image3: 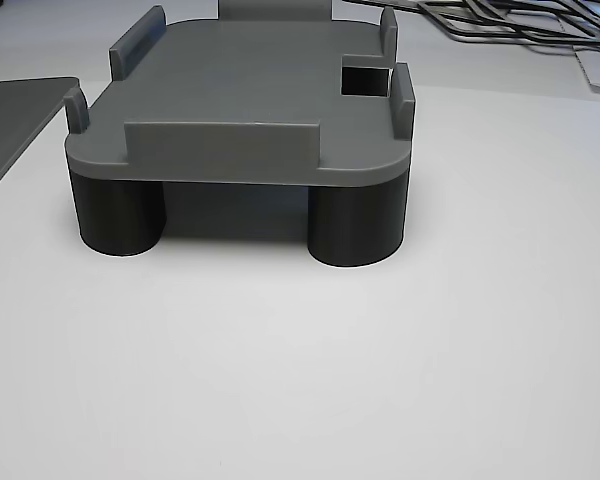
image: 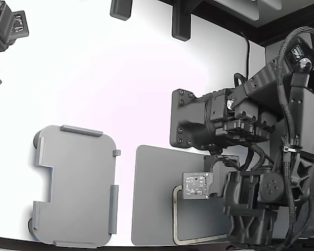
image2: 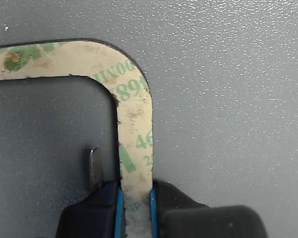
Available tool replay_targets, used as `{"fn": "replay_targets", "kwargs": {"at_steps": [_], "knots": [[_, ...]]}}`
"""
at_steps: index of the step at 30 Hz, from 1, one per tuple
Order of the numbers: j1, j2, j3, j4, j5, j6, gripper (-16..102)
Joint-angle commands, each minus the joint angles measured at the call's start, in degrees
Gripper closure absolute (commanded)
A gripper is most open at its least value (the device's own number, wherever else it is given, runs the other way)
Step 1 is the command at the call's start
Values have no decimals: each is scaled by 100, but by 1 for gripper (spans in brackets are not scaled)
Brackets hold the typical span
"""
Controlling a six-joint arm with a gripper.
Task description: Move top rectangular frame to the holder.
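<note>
The top rectangular frame (image2: 134,119) is a thin beige ring with green print. It lies on the dark grey mat (image2: 228,99). In the exterior view its corner (image: 175,209) shows beside the arm at the lower right; the rest is hidden by the arm. My gripper (image2: 135,210) is shut on one bar of the frame, near a rounded corner, with a blue-edged pad (image2: 118,208) on each side of the bar. The holder (image: 76,185) is a light grey plate with raised tabs and a stepped notch. It stands empty at the exterior view's lower left and fills the other view (image3: 250,90).
The mat (image: 152,198) lies between the holder and my arm (image: 261,172). A second arm (image: 5,31) is at the exterior view's upper left. Dark brackets (image: 180,23) stand at the table's far edge. Several spare frames (image3: 510,25) lie behind the holder in the other view.
</note>
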Motion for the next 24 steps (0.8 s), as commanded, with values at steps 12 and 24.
{"fn": "replay_targets", "kwargs": {"at_steps": [12,24], "knots": [[-519,-290,-2180,1600,360,1151,96],[-2443,-791,-4008,1881,633,2874,96]]}}
